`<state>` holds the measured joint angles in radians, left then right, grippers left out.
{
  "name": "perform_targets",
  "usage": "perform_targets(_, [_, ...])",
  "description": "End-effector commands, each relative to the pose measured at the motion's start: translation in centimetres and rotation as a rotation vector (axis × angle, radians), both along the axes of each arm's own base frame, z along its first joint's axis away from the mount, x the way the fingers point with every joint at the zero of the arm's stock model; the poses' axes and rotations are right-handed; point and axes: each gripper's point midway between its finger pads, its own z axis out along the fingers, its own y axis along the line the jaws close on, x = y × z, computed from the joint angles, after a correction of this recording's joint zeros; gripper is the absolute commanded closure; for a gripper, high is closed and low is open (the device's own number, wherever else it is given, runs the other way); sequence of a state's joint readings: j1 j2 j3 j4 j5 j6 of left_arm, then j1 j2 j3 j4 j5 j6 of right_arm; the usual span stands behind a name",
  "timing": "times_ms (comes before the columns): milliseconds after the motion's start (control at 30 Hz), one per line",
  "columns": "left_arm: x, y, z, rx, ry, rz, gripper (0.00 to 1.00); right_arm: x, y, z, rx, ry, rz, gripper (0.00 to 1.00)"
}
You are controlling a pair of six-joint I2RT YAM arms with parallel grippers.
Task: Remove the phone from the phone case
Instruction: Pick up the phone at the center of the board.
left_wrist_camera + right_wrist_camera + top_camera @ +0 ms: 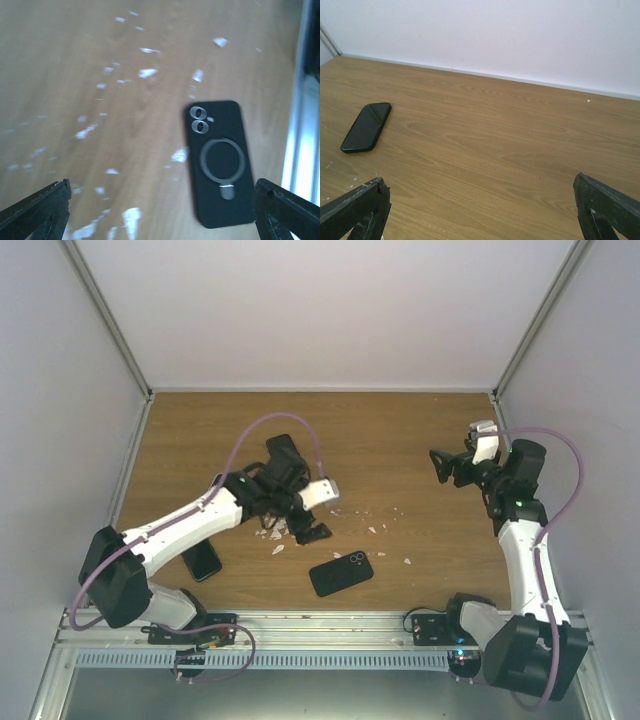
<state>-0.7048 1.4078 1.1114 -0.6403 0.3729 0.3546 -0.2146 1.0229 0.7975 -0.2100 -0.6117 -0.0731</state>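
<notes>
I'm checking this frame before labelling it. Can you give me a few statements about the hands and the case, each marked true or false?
1. The left hand is clamped on the black case. False: it is open, holds nothing and is apart from the case.
2. The case lies flat on the table, ring side up. True.
3. Small white flecks are scattered on the table. True.
4. The right hand is shut. False: it is open and empty.
</notes>
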Motion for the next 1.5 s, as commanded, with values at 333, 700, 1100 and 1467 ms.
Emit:
perform_targets(333, [-8.8, -3.7, -6.8, 0.135, -0.004, -0.293, 0.01, -0.9, -0.2, 1.1, 0.033, -0.055, 0.029, 0.00])
perform_targets(700, [-9.5, -4.3, -10.3, 0.189, -0.031, -0.310, 0.01, -1.0, 0.2, 0.8, 0.045, -0.042, 0.059, 0.00])
perform_targets(1100, [-9.2, -5.8, -12.4, 0.240, -0.060, -0.279, 0.01, -0.6, 0.4, 0.6, 0.067, -0.022, 0.082, 0.00])
perform_targets(1467, [-8.8, -5.5, -14.5, 0.308, -0.101, -0.260, 0.01, 0.0, 0.4, 0.3, 0.076, 0.001, 0.086, 0.00])
